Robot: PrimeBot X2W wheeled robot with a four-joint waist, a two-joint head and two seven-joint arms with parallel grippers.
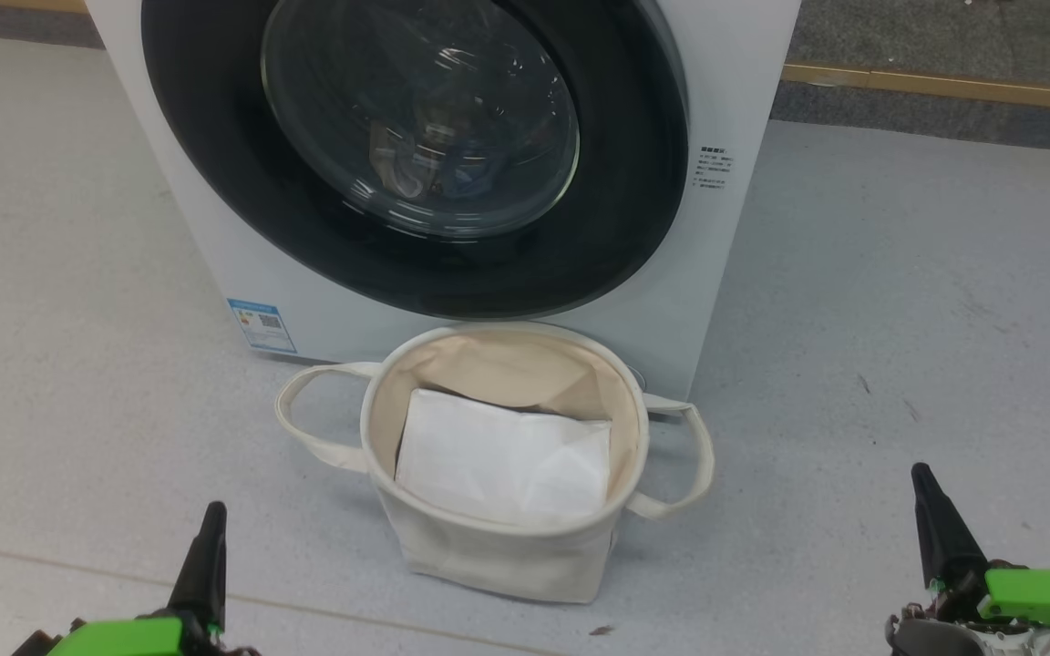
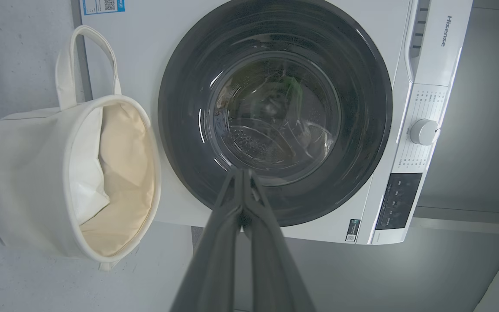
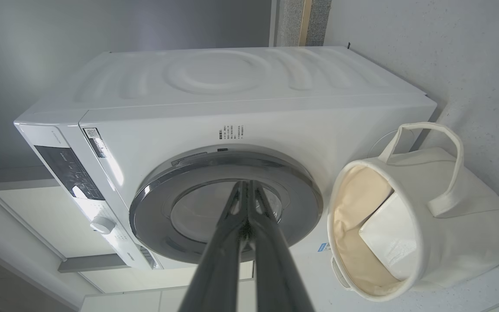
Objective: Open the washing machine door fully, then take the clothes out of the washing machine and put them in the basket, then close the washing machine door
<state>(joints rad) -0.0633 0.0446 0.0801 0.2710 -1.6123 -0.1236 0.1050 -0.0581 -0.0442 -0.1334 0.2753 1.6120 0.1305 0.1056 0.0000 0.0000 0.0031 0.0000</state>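
Grey speckled floor (image 1: 899, 319). White washing machine (image 1: 735, 91), "Hisense" lettering (image 2: 446, 31) on its panel, blue QR label (image 1: 261, 325) low on the front; other print too small to read. Round washing machine door (image 1: 634, 182) shut, clothes (image 1: 425, 159) dim behind the glass. Cream basket (image 1: 488, 556) just in front, holding a folded white sheet (image 1: 507, 460). Clenched and empty: left gripper (image 1: 212, 524), right gripper (image 1: 924, 483).

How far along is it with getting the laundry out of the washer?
Nothing looks done. The washing machine door is shut, with the clothes visible behind its glass. The basket holds just a folded white sheet. Nothing is in hand: the left gripper and right gripper are shut and empty, away from the door. Opening, unloading and closing all remain.
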